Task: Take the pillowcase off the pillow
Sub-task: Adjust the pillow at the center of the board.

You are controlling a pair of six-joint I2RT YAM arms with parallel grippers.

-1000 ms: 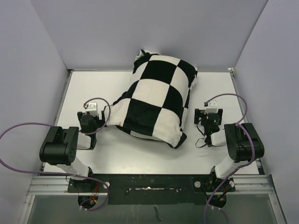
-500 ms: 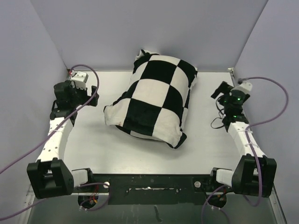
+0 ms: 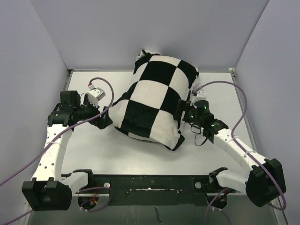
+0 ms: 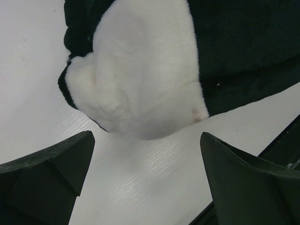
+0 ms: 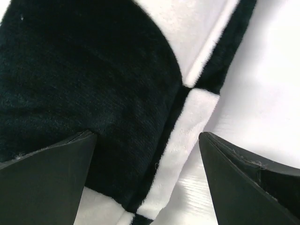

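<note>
None of the removal seems done: the pillowcase (image 3: 154, 101) lies in the middle of the surface (image 3: 140, 157), fully around the pillow, which is hidden inside. All the pulling off is left. The left end effector (image 3: 104, 121) is held high by the near left corner of the pillowcase, fingers apart, with the white corner just ahead and not gripped. The right end effector (image 3: 183, 109) is at the right edge, fingers also apart over a black square, clamping nothing.
</note>
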